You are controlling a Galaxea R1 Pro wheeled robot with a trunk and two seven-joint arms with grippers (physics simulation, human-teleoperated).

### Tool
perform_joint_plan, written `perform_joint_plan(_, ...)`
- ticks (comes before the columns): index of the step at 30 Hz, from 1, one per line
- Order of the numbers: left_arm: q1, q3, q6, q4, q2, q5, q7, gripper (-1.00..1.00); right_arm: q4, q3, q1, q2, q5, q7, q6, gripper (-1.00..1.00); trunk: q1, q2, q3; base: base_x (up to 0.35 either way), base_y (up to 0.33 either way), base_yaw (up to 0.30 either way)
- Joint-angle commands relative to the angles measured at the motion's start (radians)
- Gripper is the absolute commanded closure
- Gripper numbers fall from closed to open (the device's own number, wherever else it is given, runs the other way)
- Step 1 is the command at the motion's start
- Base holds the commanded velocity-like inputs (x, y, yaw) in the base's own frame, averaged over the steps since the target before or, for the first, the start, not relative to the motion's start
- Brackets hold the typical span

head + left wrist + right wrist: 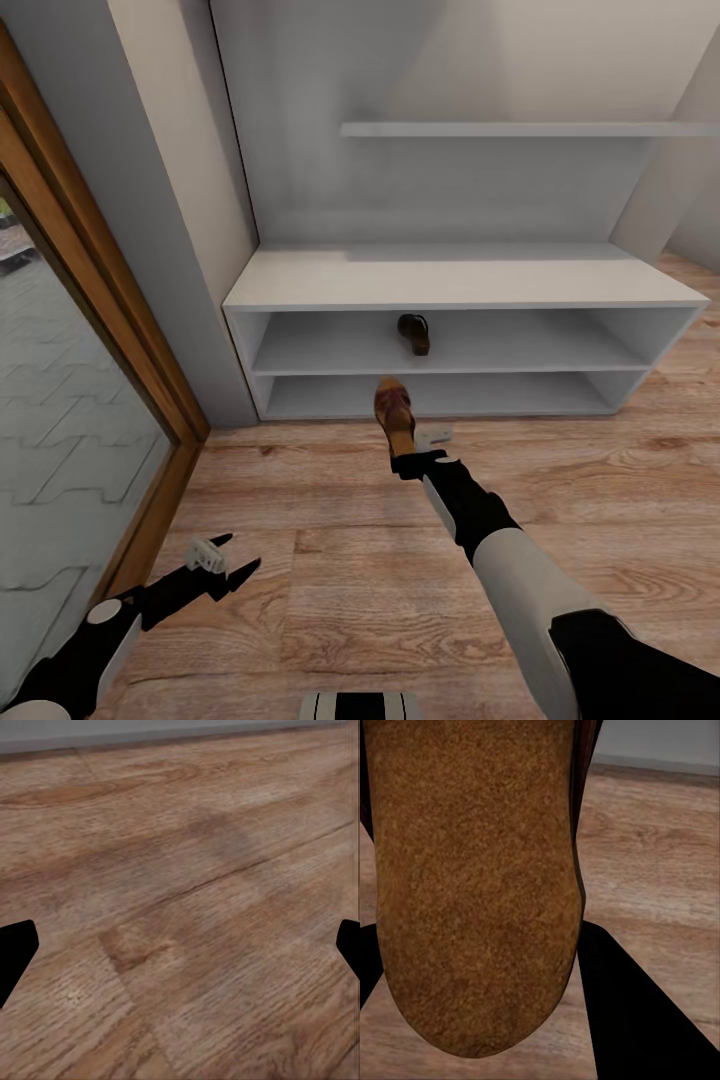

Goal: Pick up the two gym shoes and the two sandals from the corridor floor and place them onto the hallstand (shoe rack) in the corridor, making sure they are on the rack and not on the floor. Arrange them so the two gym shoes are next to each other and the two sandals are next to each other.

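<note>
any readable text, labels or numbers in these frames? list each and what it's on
None can be read.
Hallstand: plain pale panels, no lettering on the parts in view.
Sandal on the upper tier: no mark legible, too small.
Sandal held in the right gripper: its sole is plain brown, no stamp.
Floor: wood grain, no text.
Left gripper: no label readable.

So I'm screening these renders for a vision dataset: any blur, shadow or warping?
Head view: wide-angle stretch bends the door frame and hallstand; soft, even light, upper tier dim around the stored sandal. Right wrist view: the held sandal sits close and grainy, the right gripper's fingers pure black. Left wrist view: the corridor floor looks soft, with a faint shadow patch.
</note>
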Motion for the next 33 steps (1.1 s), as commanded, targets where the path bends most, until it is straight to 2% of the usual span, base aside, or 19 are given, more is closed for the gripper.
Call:
perform_joint_plan(1, -0.001, -0.003, -0.003, 0.000, 0.000, 0.000, -0.008, -1.00, -0.001, 0.003, 0.000, -0.001, 0.004, -0.005, 0.007, 1.00, 0.000, 0.000, -0.001, 0.000, 0.000, 0.000)
perform_joint_plan(4, -0.001, -0.009, -0.003, -0.001, 0.000, -0.002, -0.014, -1.00, 0.000, 0.001, 0.000, -0.004, 0.005, -0.006, 0.007, 1.00, 0.000, 0.000, -0.001, 0.000, 0.000, 0.000)
perform_joint_plan(17, -0.001, -0.011, -0.004, -0.002, 0.001, -0.003, -0.017, -1.00, -0.007, -0.006, 0.000, -0.009, 0.005, -0.011, 0.008, 1.00, 0.006, -0.003, -0.060, 0.000, 0.000, 0.034)
perform_joint_plan(28, -0.001, -0.011, -0.003, -0.001, 0.001, -0.004, -0.016, -1.00, -0.012, -0.008, 0.000, -0.010, 0.006, -0.014, 0.009, 1.00, 0.006, -0.003, -0.076, 0.000, 0.000, 0.072)
perform_joint_plan(33, -0.001, -0.011, -0.002, 0.000, 0.001, -0.005, -0.015, -1.00, -0.062, -0.007, 0.000, -0.011, 0.006, -0.016, 0.011, 1.00, 0.006, -0.003, -0.078, 0.000, 0.000, 0.017)
